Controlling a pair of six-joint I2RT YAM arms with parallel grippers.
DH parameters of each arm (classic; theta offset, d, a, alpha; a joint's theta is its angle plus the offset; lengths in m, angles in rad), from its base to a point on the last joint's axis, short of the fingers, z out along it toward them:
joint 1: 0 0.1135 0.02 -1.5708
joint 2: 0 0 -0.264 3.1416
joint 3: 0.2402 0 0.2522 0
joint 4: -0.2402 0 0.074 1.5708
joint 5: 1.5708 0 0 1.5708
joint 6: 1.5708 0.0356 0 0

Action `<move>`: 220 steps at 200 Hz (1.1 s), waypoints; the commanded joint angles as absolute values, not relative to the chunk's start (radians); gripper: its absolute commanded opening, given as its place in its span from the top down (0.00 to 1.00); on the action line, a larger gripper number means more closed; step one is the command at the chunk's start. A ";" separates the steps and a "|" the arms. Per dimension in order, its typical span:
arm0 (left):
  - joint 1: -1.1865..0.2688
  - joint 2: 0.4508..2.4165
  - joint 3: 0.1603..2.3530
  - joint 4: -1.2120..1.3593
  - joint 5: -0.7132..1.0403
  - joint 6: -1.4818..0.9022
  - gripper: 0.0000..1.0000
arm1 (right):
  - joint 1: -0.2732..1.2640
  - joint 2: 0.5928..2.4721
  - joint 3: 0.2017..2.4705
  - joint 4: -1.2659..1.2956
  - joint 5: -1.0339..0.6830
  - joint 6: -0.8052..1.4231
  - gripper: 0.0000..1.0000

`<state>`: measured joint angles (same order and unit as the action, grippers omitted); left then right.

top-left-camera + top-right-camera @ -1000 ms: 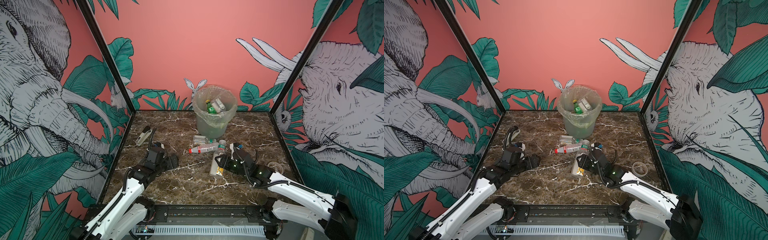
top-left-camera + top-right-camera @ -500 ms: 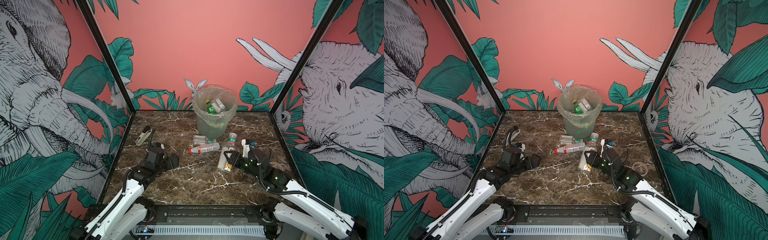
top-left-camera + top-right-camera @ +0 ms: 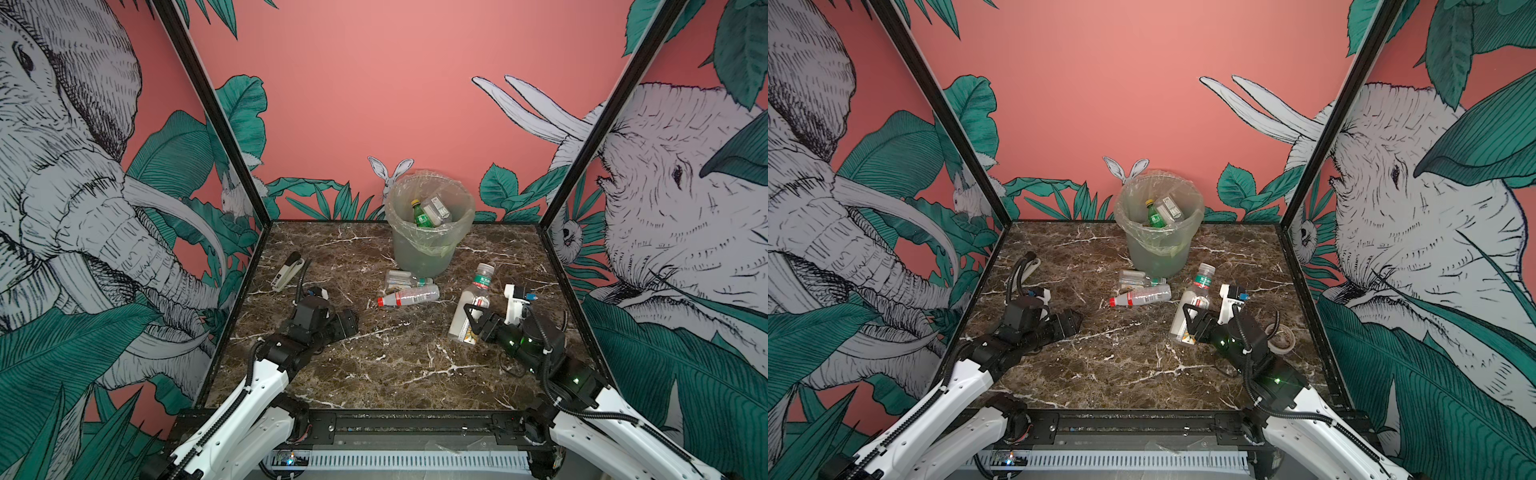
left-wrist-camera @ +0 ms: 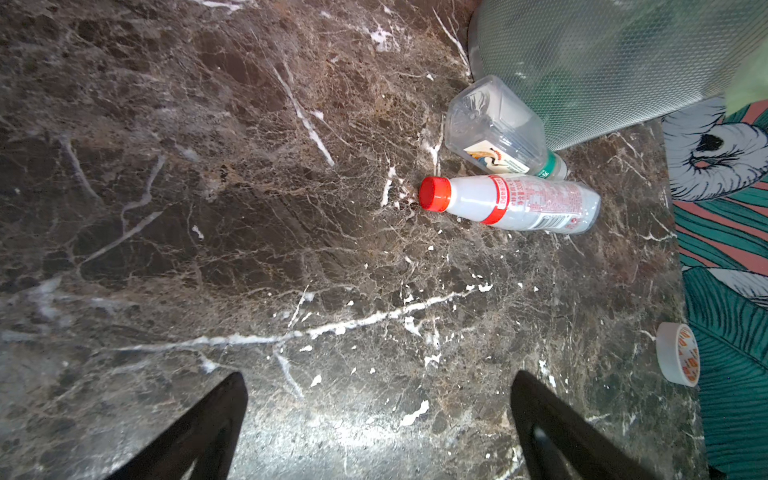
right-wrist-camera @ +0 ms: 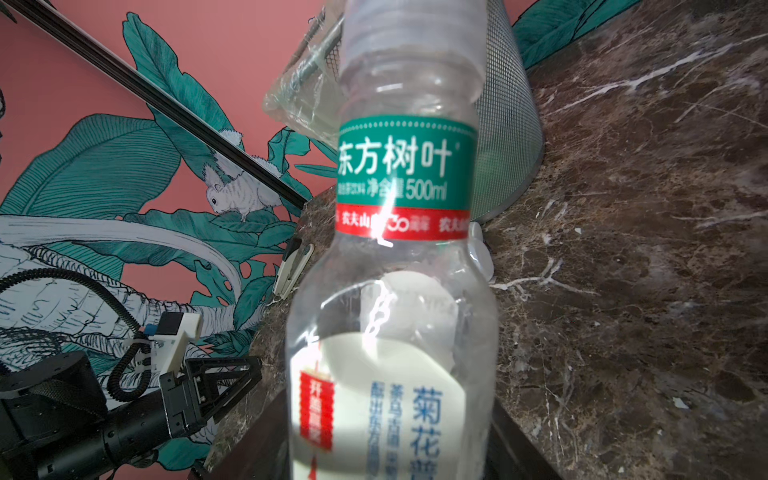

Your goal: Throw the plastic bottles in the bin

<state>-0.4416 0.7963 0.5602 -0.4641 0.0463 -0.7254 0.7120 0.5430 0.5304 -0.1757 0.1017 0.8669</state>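
My right gripper [image 3: 470, 321] [image 3: 1190, 321] [image 5: 390, 449] is shut on the lower body of a clear plastic bottle [image 3: 476, 297] [image 3: 1196, 295] [image 5: 399, 257] with a green neck label. The bottle stands tilted, with its cap toward the bin [image 3: 428, 253] [image 3: 1158, 259]. Inside the bin lie a green bottle [image 3: 420, 216] and a clear one [image 3: 438, 209]. On the marble in front of the bin lie a red-capped bottle [image 3: 409, 296] [image 4: 515, 203] and a clear squarish bottle [image 3: 401, 279] [image 4: 494, 124]. My left gripper [image 3: 348, 323] [image 4: 378, 378] is open and empty, low over the table at the left.
A white-and-black stapler [image 3: 287, 271] lies at the back left. A tape roll [image 3: 1281, 337] [image 4: 678, 354] lies near the right wall behind my right arm. Black frame posts and printed walls close in the marble table [image 3: 374, 365] on three sides.
My right gripper has drawn back to the right with the clear bottle. The left arm has stayed put.
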 commanded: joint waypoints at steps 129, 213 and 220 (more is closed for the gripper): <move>-0.436 0.777 0.563 -0.417 0.094 -0.817 0.01 | 0.449 1.735 1.997 -0.378 0.050 0.710 0.04; -0.436 0.828 0.592 -0.390 0.129 -0.795 0.01 | 0.441 1.431 1.746 -0.326 0.003 0.695 0.01; -0.436 0.837 0.598 -0.390 0.133 -0.784 0.01 | 0.442 1.387 1.686 -0.321 0.012 0.695 0.01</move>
